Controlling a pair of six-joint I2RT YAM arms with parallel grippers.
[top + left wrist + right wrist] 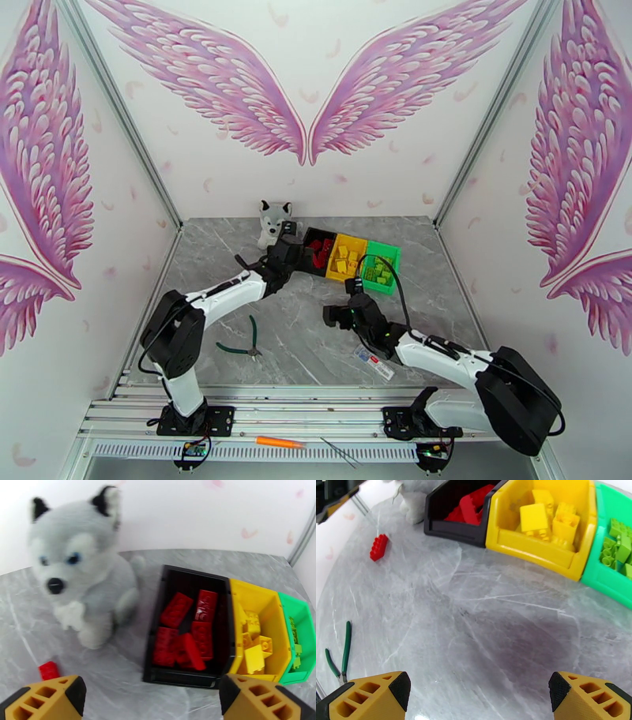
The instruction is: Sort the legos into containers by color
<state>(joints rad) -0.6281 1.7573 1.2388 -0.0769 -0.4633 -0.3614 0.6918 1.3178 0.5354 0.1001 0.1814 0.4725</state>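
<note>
Loose piece: one red brick (49, 670) lies flat on the grey marble table (474, 618), outside the bins, near the plush dog's foot.
Black bin (181, 676): holds a heap of red bricks (185, 634).
Yellow bin (537, 549): holds yellow bricks (547, 519); it touches the black bin on one side.
Green bin (600, 578): holds light green bricks (616, 547); it touches the yellow bin's other side.
Left gripper (152, 693): fingers wide apart, nothing between them, near the black bin's front wall.
Right gripper (480, 691): fingers wide apart, holding nothing, over bare table in front of the bins.
Plush dog (79, 578): grey and white husky, upright, just beside the black bin.
Pliers (339, 653): green handles, lying on the table near the left arm.
Writing: a small flat packet (375, 361) beside the right arm bears a red mark, too small to read.
Walls: painted pink wings (308, 103).
</note>
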